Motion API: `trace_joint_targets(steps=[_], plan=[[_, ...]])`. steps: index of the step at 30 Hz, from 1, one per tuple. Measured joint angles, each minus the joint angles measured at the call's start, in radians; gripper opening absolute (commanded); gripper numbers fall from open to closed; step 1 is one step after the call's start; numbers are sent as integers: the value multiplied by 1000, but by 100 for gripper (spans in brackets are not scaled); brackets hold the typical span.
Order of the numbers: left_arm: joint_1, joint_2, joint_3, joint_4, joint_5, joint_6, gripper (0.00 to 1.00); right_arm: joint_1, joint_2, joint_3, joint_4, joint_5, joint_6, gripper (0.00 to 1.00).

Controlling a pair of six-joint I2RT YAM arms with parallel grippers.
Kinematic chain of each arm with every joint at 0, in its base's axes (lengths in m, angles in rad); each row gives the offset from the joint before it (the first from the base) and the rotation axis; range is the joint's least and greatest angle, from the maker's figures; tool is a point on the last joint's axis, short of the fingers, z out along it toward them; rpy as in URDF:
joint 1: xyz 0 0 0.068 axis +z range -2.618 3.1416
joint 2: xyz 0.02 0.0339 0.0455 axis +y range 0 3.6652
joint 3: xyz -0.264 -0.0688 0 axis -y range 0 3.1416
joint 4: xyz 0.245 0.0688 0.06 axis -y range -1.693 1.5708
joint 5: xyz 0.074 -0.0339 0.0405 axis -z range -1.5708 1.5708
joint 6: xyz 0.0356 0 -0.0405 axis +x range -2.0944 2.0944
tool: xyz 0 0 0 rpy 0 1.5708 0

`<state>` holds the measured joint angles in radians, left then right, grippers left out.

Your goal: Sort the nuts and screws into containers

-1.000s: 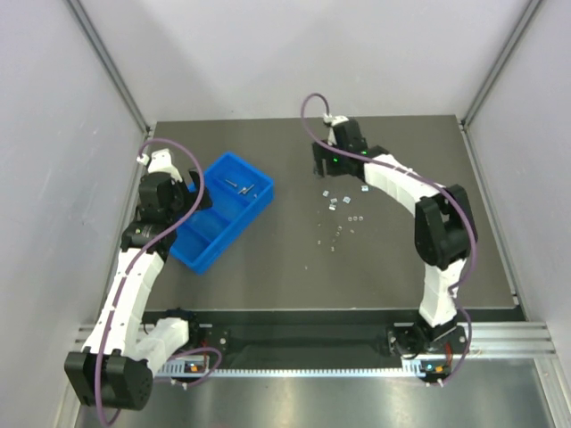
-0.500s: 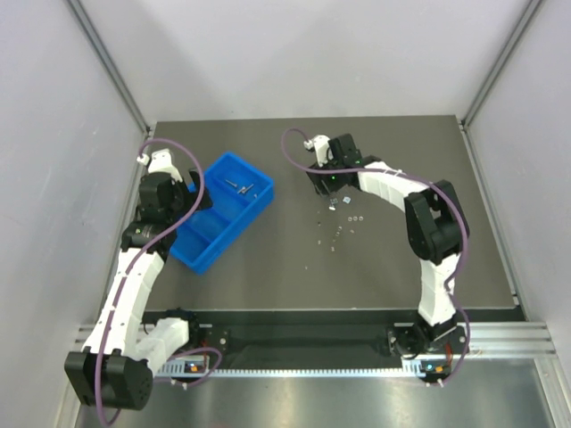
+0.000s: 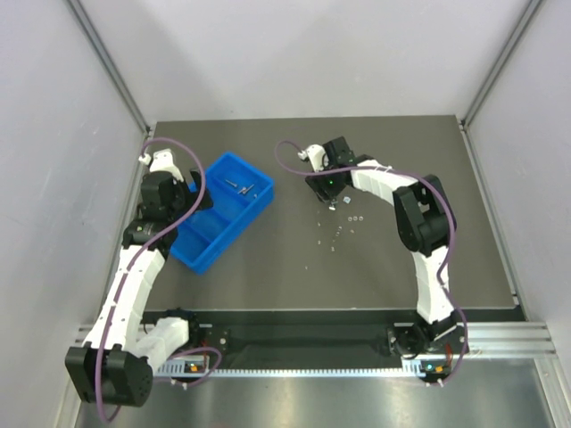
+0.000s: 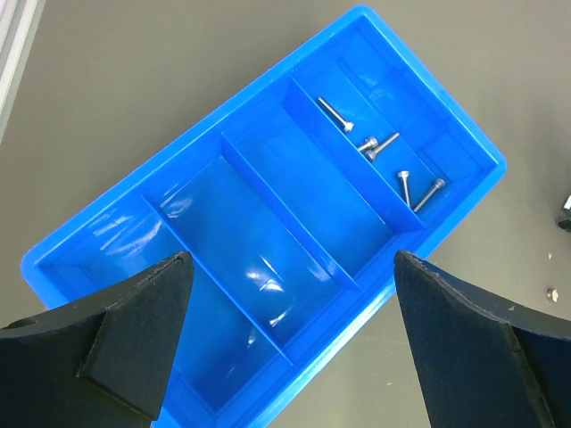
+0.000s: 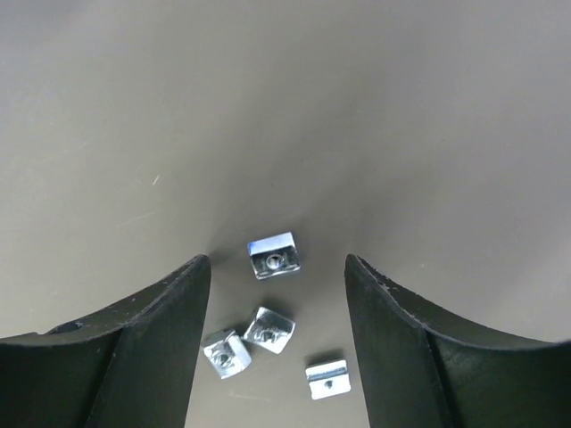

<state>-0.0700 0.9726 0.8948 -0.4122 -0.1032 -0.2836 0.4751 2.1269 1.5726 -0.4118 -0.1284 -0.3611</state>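
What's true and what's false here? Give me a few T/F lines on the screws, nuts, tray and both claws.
1. The screws all lie in one end compartment of the blue tray. True.
2. The right claw is shut on a nut. False: it is open above loose nuts on the table.
3. Four nuts show in the right wrist view. True.
4. The left claw holds a screw. False: it is open and empty, over the tray.
5. Nuts already fill the tray's middle compartments. False: those look bare.
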Motion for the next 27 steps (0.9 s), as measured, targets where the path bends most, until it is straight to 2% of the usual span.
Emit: trace_joint_targets(steps=[2, 9, 15, 20, 27], plan=[[0, 1, 0, 0, 0, 0, 99, 0, 12, 18, -16, -2, -8, 57], [0, 1, 0, 0, -4, 2, 99, 1, 54, 87, -60, -1, -31, 29], [0, 1, 0, 0, -4, 2, 99, 1, 57, 92, -68, 2, -32, 18], [0, 1, 0, 0, -6, 2, 99, 5, 45, 75, -58, 7, -2, 18], [0, 1, 0, -1, -6, 2, 99, 36, -34, 25, -84, 43, 100, 14]])
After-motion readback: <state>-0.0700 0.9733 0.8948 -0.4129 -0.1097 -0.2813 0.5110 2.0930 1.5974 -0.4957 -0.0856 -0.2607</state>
